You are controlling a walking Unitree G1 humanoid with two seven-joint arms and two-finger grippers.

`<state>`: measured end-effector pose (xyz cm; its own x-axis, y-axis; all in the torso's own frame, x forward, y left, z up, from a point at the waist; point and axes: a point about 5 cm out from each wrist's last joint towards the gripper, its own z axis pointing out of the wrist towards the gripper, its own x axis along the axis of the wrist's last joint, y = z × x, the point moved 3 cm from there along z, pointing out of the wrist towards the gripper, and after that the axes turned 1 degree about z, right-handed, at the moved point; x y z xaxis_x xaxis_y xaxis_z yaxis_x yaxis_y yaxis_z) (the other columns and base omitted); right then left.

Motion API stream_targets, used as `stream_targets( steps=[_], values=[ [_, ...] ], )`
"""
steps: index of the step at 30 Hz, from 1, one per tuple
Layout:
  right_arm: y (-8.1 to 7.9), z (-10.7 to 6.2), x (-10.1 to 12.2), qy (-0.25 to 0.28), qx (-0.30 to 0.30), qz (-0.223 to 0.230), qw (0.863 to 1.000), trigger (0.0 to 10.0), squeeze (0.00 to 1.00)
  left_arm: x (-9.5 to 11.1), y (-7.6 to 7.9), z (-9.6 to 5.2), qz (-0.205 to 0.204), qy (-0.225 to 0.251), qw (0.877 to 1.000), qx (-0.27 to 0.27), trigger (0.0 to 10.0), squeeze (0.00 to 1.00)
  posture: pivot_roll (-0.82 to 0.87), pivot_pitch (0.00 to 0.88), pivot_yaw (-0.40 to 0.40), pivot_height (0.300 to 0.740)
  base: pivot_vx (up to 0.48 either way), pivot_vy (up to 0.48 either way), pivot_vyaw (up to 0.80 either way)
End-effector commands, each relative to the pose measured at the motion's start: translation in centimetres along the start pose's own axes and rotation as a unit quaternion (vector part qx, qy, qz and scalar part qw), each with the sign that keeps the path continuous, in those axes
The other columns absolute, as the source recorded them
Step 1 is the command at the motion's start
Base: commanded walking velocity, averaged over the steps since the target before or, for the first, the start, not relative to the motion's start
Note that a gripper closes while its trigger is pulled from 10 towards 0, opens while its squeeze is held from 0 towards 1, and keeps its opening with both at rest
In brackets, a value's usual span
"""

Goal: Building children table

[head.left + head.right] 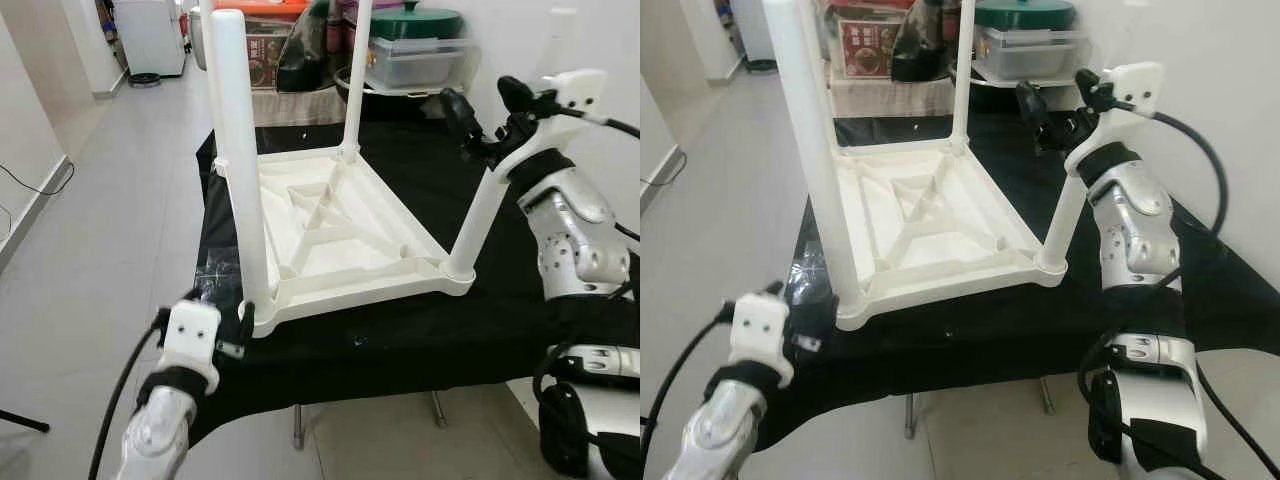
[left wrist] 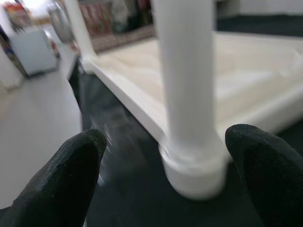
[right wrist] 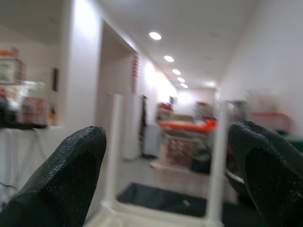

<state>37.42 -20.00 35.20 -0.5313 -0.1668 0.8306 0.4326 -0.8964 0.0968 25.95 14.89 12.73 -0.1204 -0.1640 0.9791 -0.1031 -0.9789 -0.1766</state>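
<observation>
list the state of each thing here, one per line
children's table: upside down on the black cloth, legs pointing up
near-right leg: tilted, not upright like the others
left gripper: open, fingers short of the near-left leg, not closed on it
right gripper: open, raised by the tilted leg's top
green-lidded container: lid on

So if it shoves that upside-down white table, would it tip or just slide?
Probably slide: the white plastic table rests flat on its top on the black cloth. It looks stiff and light. Pushing high on a leg might tilt it.

White table (image 1: 330, 225) — on black cloth (image 1: 400, 330) — green lid (image 1: 415, 22) behind.
</observation>
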Motion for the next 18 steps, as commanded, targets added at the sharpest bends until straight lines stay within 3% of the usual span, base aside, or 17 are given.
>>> stream_targets(
  steps=[1,2,3,4,5,10,14,18],
  values=[
    [0.2,-0.1,1.1,0.024,0.001,0.002,1.0,10.0,1.0,0.0,0.4,-0.2,0.001,-0.002,1.0,-0.005,10.0,0.0,0.15,0.0,-0.052,0.74,0.0,0.0,0.0],
    [0.9,-0.1,1.6,0.034,-0.015,-0.003,0.999,10.0,0.92,-0.2,0.5,-0.3,0.001,-0.005,1.0,-0.006,10.0,0.0,0.15,0.0,-0.052,0.74,0.0,0.0,0.0],
    [1.4,-0.2,2.1,0.043,-0.029,-0.008,0.999,10.0,0.58,-0.3,0.6,-0.5,0.001,-0.008,1.0,-0.006,10.0,0.0,0.15,0.0,-0.051,0.74,0.0,0.0,0.0],
    [1.4,-0.2,2.1,0.043,-0.029,-0.008,0.999,10.0,0.58,-0.3,0.6,-0.5,0.001,-0.008,1.0,-0.006,10.0,0.0,0.15,0.0,-0.051,0.74,0.0,0.0,0.0],
    [2.6,-0.3,2.9,0.056,-0.058,-0.022,0.997,10.0,0.0,-0.4,0.7,-0.6,0.001,-0.01,1.0,-0.005,10.0,0.0,0.16,0.0,-0.053,0.74,0.0,0.0,0.0],
    [4.6,-0.6,4.3,0.069,-0.105,-0.056,0.991,10.0,0.0,-0.3,0.5,-0.6,0.001,-0.009,1.0,-0.003,10.0,0.0,0.15,0.0,-0.054,0.74,0.0,0.0,0.0],
    [5.2,-0.9,4.6,0.07,-0.117,-0.061,0.989,10.0,0.0,-0.1,0.6,-0.6,0.001,-0.008,1.0,-0.003,10.0,0.0,0.15,0.0,-0.056,0.74,0.0,0.0,0.0],
    [5.9,-1.2,3.9,0.047,-0.135,-0.066,0.988,10.0,0.0,0.1,0.6,-0.5,0.001,-0.005,1.0,-0.002,10.0,0.0,0.15,0.0,-0.058,0.74,0.0,0.0,0.0]
  ],
)
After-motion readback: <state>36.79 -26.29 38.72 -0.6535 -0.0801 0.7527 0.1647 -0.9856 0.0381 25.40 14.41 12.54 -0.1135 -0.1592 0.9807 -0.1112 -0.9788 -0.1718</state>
